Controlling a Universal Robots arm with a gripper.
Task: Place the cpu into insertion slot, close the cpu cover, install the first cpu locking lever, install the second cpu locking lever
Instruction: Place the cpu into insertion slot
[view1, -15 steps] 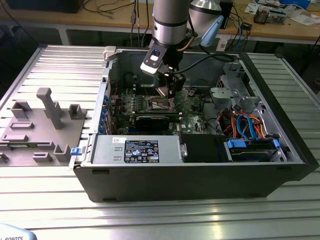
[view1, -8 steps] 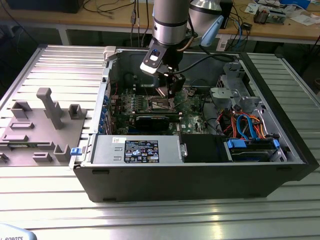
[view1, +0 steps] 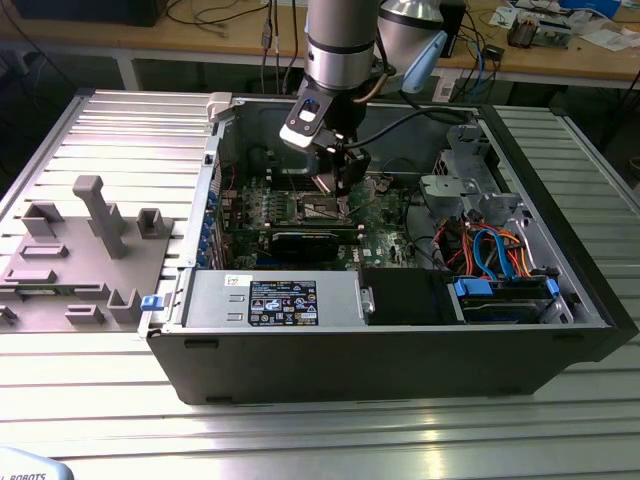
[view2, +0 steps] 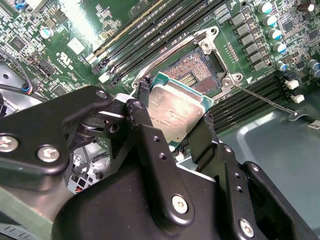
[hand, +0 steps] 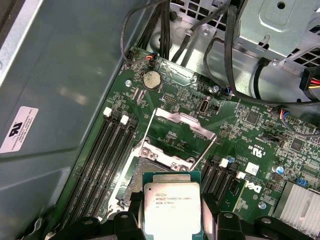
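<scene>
Silver-grey and flat, the cpu (hand: 171, 207) sits clamped by its edges in the gripper (view2: 175, 116), just over the open insertion slot (view2: 192, 67), so it probably wants lowering level and square, corners matched, clear of the raised cpu cover (hand: 176, 116) beyond.

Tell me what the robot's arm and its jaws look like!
The arm is a fat, shiny silver-grey tube with a black ring and a light blue cap on one joint. A black cable loops off it. The gripper is black, built from flat, jointed links dotted with silver screws, and its jaws are narrow black bars.
</scene>
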